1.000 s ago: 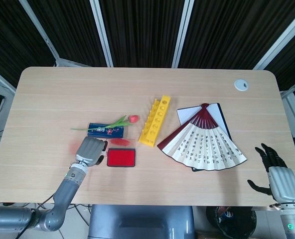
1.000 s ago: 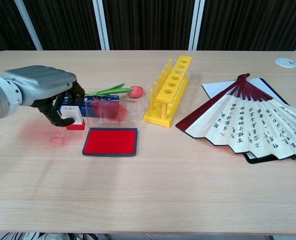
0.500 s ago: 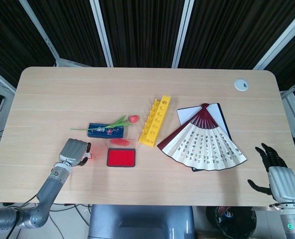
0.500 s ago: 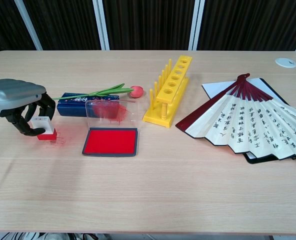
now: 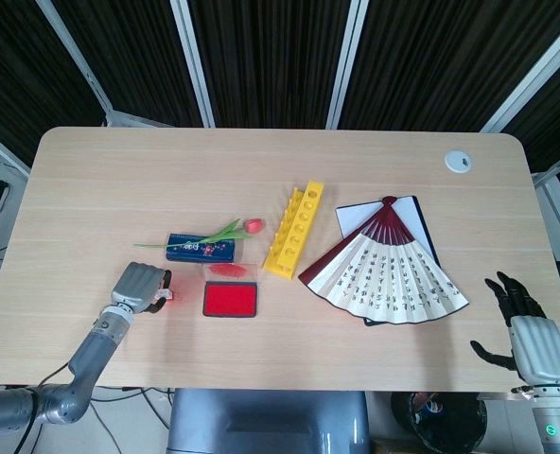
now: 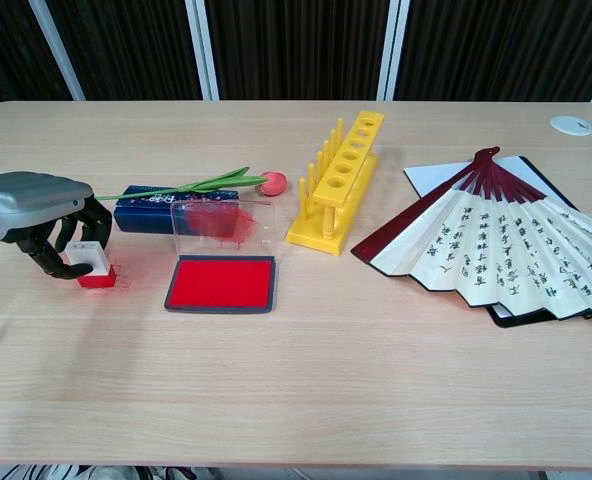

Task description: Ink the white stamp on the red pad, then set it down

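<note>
The white stamp (image 6: pixel 88 258) has a red base and stands on the table left of the red pad (image 6: pixel 221 284). My left hand (image 6: pixel 38 205) curls over it from the left, and its fingers (image 6: pixel 54 258) hold the white body. From above, the left hand (image 5: pixel 140 285) hides most of the stamp (image 5: pixel 167 296); only a bit of its white body shows beside the red pad (image 5: pixel 231 299). The pad's clear lid (image 6: pixel 222 221) stands upright behind it, smeared with red ink. My right hand (image 5: pixel 528 336) hangs off the table's near right corner, holding nothing, fingers spread.
A blue box (image 6: pixel 148 212) with a tulip (image 6: pixel 268 183) on it lies behind the pad. A yellow tube rack (image 6: pixel 337 180) stands at the centre. An unfolded paper fan (image 6: pixel 496 240) rests on a dark notebook to the right. A white cable cap (image 6: pixel 573 124) sits far right.
My left hand carried the stamp leftward, from beside the blue box and lid to a spot left of the pad, and has lowered it to the tabletop. The right hand stayed still.
</note>
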Tool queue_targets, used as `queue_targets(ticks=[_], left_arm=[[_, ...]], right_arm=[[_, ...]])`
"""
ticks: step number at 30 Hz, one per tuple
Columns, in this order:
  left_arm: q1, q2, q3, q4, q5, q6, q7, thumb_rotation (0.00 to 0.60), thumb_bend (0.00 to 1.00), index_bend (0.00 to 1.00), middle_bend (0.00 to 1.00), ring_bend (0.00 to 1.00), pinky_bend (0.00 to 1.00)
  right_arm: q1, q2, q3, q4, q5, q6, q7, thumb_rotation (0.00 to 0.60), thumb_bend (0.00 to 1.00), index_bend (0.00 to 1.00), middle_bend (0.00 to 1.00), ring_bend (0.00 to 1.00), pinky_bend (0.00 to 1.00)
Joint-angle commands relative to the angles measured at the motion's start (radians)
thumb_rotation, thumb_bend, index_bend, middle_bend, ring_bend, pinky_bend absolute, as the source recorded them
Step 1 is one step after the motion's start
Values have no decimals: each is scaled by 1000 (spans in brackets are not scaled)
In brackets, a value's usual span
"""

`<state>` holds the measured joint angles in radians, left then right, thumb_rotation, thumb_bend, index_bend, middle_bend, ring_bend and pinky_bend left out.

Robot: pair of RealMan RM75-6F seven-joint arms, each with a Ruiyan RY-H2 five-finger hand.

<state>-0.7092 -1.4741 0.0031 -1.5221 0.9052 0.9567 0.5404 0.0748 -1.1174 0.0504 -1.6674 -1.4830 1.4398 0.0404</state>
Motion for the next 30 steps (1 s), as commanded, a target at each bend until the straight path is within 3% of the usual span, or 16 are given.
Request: queue_targets(ticks=[1,30], left_arm=[[3,-6,-1,10,13,-4,-10,600,467,612,596,498,550],[12,-19,-9,28,1,-3,21,600,384,482,422,401,487]], right_arm=[[0,0,0,0,0,0,0,600,254,126,0,0,193],[-1,0,-1,0,-2,0,1,600,253,125,0,0,192]])
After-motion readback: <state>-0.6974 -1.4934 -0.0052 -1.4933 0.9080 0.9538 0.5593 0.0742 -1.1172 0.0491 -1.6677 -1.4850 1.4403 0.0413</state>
